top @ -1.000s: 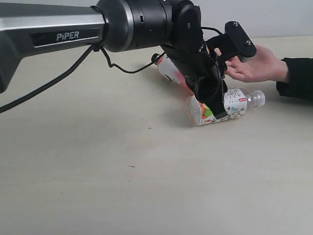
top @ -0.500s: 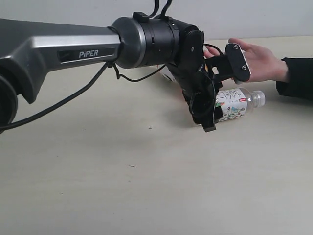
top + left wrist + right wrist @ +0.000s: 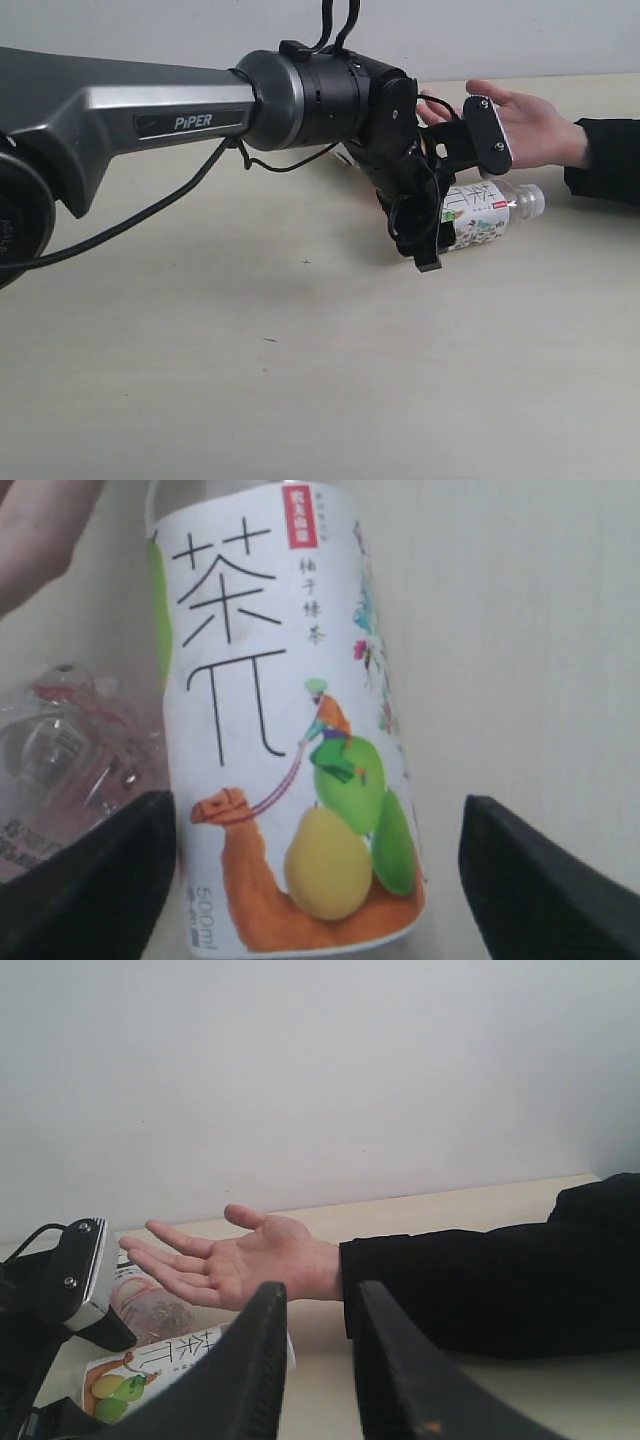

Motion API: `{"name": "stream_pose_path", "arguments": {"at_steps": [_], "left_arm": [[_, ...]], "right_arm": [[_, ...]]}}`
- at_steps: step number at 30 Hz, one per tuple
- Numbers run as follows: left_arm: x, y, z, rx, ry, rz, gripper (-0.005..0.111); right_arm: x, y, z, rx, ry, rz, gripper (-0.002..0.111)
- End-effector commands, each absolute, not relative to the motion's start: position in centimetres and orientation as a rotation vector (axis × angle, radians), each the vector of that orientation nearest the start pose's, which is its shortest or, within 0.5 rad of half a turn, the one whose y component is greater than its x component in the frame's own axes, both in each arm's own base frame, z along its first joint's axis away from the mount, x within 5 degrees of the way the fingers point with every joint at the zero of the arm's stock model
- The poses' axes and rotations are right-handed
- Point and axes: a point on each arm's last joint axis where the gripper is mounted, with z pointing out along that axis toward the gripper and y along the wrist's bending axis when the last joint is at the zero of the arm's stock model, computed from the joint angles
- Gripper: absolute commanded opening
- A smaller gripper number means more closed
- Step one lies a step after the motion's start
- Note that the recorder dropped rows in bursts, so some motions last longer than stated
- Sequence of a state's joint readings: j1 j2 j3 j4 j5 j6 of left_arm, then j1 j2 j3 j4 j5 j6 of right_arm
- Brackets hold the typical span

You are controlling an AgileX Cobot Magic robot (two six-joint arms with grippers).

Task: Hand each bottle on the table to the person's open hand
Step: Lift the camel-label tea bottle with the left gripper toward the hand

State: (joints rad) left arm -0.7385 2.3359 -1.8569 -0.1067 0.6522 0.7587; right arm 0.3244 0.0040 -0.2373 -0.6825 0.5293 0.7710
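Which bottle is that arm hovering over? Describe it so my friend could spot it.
Follow the big grey arm across the table towards the person's open hand. On the camera's side of that hand, a clear bottle lies on its side. Unlike the pinkish bottle beside it, its white label shows an orange camel and green-yellow fruit.
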Motion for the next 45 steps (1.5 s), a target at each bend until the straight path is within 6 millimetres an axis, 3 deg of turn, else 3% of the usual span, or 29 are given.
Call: {"name": "stream_pose_path", "arguments": {"at_steps": [1, 7, 18, 20, 21, 22, 23, 24, 25, 27, 32, 45], "left_arm": [[37.3, -35.0, 15.2, 1.679, 1.964, -0.114, 0.082], [37.4, -35.0, 15.0, 1.669, 1.967, -0.116, 0.084], [37.3, -35.0, 12.0, 1.699, 2.035, -0.124, 0.083], [37.3, -35.0, 11.9, 1.701, 2.038, -0.124, 0.073], [37.3, -35.0, 11.8, 1.706, 2.046, -0.127, 0.058], [37.2, -35.0, 11.8, 1.707, 2.048, -0.127, 0.052], [37.2, -34.9, 12.0, 1.711, 2.051, -0.128, 0.037], [37.1, -34.9, 12.2, 1.712, 2.053, -0.132, 0.03], [36.8, -35.0, 12.5, 1.728, 2.064, -0.138, 0.013], [36.5, -34.8, 12.8, 1.752, 2.083, -0.14, 0.0], [36.0, -34.8, 13.3, 1.749, 2.125, -0.194, 0.0], [34.1, -34.6, 19.8, 1.623, 2.195, -0.407, 0.0]], "right_arm": [[4.2, -1.6, 25.4, 0.102, 1.662, 0.101, 0.025], [4.2, -1.6, 25.4, 0.102, 1.662, 0.101, 0.025], [4.2, -1.6, 25.4, 0.102, 1.662, 0.101, 0.025], [4.2, -1.6, 25.4, 0.1, 1.662, 0.099, 0.025], [4.2, -1.6, 25.4, 0.1, 1.662, 0.099, 0.025], [4.2, -1.6, 25.4, 0.1, 1.662, 0.099, 0.025], [4.2, -1.6, 25.4, 0.1, 1.662, 0.099, 0.025], [4.2, -1.6, 25.4, 0.1, 1.662, 0.099, 0.025], [4.2, -1.6, 25.4, 0.102, 1.662, 0.101, 0.025], [4.2, -1.6, 25.4, 0.102, 1.662, 0.101, 0.025], [4.2, -1.6, 25.4, 0.1, 1.662, 0.099, 0.025], [4.2, -1.6, 25.4, 0.1, 1.662, 0.099, 0.025]]}}
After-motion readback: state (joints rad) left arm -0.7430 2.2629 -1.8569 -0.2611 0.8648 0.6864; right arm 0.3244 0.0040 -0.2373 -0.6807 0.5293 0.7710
